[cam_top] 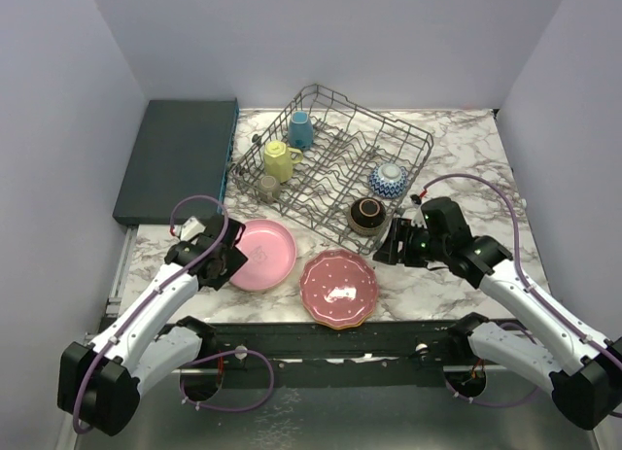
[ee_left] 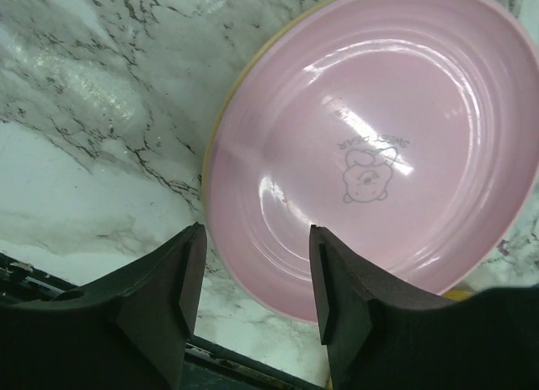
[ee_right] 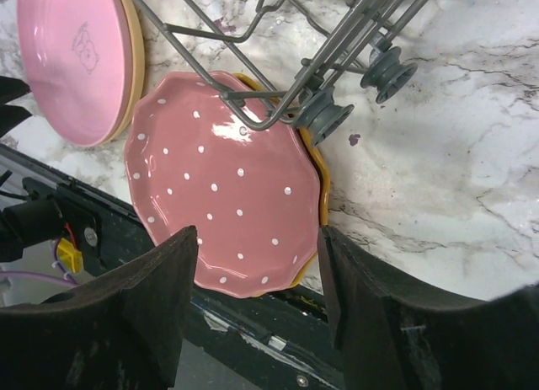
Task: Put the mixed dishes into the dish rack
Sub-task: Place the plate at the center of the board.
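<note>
The grey wire dish rack (cam_top: pixel 335 168) stands at the back centre and holds a blue mug (cam_top: pixel 300 130), a yellow mug (cam_top: pixel 279 161), a small grey-green mug (cam_top: pixel 269 187), a blue-white bowl (cam_top: pixel 388 181) and a brown bowl (cam_top: pixel 367 214). A pink plate (cam_top: pixel 262 254) (ee_left: pixel 379 146) (ee_right: pixel 76 61) lies in front of the rack's left end. A dotted plate (cam_top: pixel 338 288) (ee_right: pixel 223 205) lies to its right at the table's front edge. My left gripper (cam_top: pixel 228 259) (ee_left: pixel 257 276) is open at the pink plate's left rim. My right gripper (cam_top: pixel 387 250) (ee_right: pixel 257 301) is open and empty, above the dotted plate's right edge.
A flat dark teal slab (cam_top: pixel 180 158) lies left of the rack. The rack's corner feet (ee_right: pixel 333 116) stand just beside the dotted plate. The dark front rail (cam_top: pixel 330 338) runs below the plates. Grey walls close in the back and both sides.
</note>
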Robot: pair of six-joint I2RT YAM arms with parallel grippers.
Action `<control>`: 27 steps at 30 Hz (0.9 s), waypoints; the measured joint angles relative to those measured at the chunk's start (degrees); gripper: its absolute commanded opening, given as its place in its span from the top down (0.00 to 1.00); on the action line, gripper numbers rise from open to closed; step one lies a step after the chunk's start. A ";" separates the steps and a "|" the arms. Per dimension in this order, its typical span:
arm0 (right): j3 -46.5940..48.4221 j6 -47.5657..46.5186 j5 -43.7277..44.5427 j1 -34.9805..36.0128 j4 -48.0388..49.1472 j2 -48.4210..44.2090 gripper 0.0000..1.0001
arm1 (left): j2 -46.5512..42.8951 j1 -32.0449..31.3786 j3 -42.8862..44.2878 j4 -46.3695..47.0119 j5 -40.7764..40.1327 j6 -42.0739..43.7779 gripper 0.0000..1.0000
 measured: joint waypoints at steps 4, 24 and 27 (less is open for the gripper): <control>2.29 -0.26 1.88 0.00 -1.57 0.94 0.34 | -0.66 0.00 2.49 -0.33 0.94 0.98 0.41; 19.87 -7.54 19.02 0.00 -6.73 11.67 0.34 | 20.44 0.00 24.17 7.65 11.85 12.57 0.39; 19.85 -7.52 19.23 0.00 -7.28 11.69 0.34 | 24.94 0.00 25.88 9.94 13.44 13.25 0.38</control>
